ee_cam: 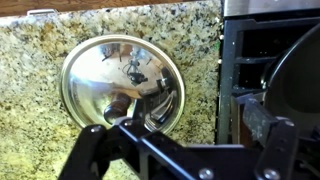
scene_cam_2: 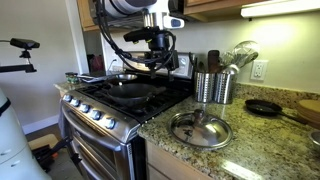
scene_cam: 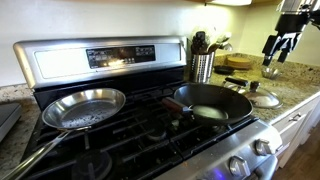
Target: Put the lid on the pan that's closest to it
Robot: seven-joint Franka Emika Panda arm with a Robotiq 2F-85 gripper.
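The metal lid [scene_cam: 263, 98] lies flat on the granite counter beside the stove, knob up. It shows in both exterior views [scene_cam_2: 200, 129] and in the wrist view [ee_cam: 100, 70]. The black pan [scene_cam: 210, 101] with a reddish-brown handle sits on the stove burner nearest the lid, and it shows in an exterior view [scene_cam_2: 130, 89]. My gripper [scene_cam: 279, 45] hangs well above the lid with nothing in it. It is also seen in an exterior view [scene_cam_2: 158, 47]. In the wrist view its fingers [ee_cam: 185, 150] are spread wide and empty over the lid.
A shiny silver pan [scene_cam: 82, 108] sits on the far burner. A metal utensil holder [scene_cam: 203, 66] stands on the counter by the stove [scene_cam_2: 215, 86]. A small black skillet [scene_cam_2: 265, 107] and a wooden board [scene_cam_2: 308, 108] lie further along the counter.
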